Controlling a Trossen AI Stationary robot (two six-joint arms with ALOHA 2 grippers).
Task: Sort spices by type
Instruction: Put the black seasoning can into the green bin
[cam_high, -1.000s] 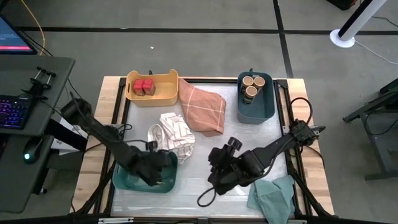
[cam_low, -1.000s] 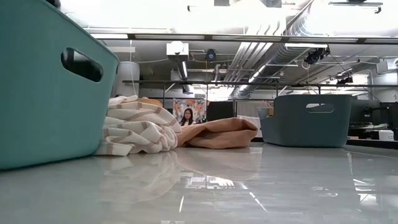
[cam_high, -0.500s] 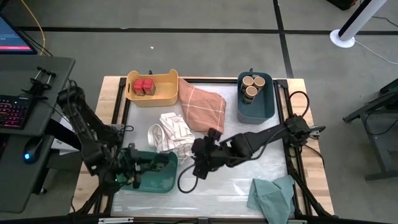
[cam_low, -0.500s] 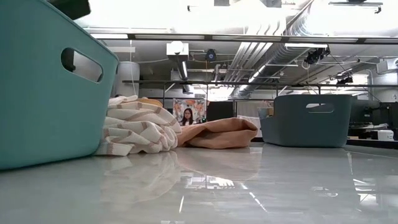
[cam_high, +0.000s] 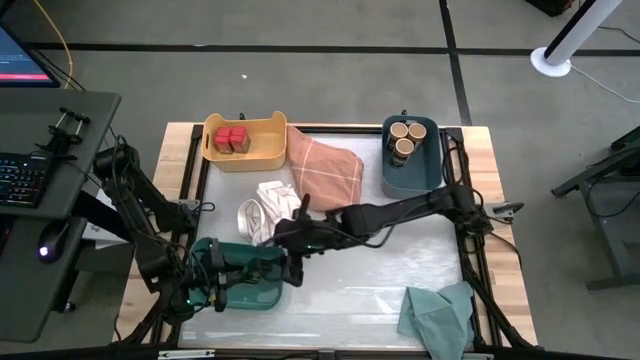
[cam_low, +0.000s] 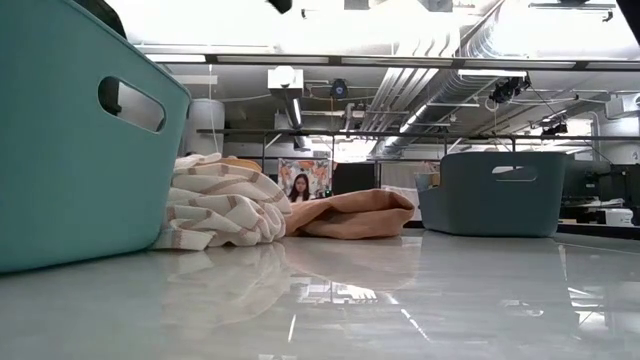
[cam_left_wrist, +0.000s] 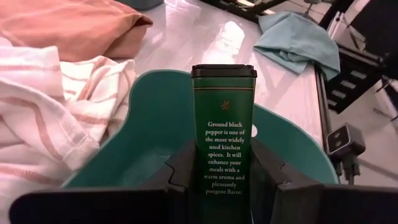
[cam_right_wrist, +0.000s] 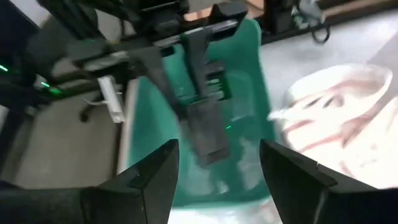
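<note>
Fingers of the left gripper (cam_left_wrist: 224, 186) are pressing on both sides of a tall dark-green tin of ground black pepper (cam_left_wrist: 224, 130) with a black lid, holding it upright over the open teal plastic bin (cam_left_wrist: 155, 130) at the table's front left. In the high view the left gripper (cam_high: 262, 268) is sitting over that bin (cam_high: 205, 250), so the tin looks to be on its way in or out of it; which one cannot be told.

Sorting seems well along. Two red-topped boxy spice containers (cam_high: 231, 139) are lying together in the yellow plastic bin (cam_high: 262, 125) at the back left, and three round tan-topped jars (cam_high: 405, 137) are standing in the dark blue plastic bin (cam_high: 432, 170) at the back right. No loose spices are showing on the white table (cam_high: 380, 290), though the striped white cloth (cam_high: 278, 212), the orange checked cloth (cam_high: 325, 175) and the green cloth (cam_high: 440, 315) could be hiding some.

Wide apart and empty, the right gripper (cam_right_wrist: 217, 171) is reaching across the table toward the teal bin, its fingers framing the left gripper and the tin (cam_right_wrist: 208, 127).
</note>
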